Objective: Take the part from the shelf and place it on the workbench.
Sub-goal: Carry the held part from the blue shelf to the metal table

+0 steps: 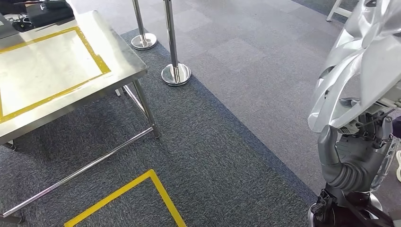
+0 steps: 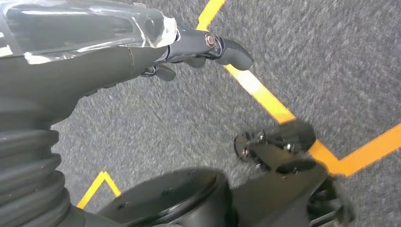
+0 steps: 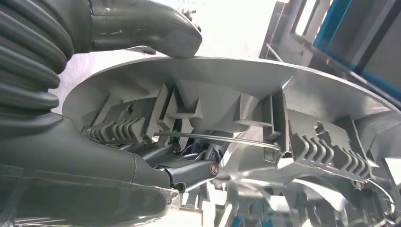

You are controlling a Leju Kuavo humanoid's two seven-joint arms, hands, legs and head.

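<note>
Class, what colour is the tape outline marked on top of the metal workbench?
Yellow: the tape outline forms a rectangle on the workbench, clearest in the head view.

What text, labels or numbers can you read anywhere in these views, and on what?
None can be read.
Silver plastic wheel-cover part, gripped by the right hand: no lettering on its face or ribbed back.
Steel workbench with yellow tape outline: tape only, no words.
Yellow floor tape on the grey carpet: plain lines.
Dark equipment at the workbench's far corner: too small to tell.
Left hand: no markings.
</note>
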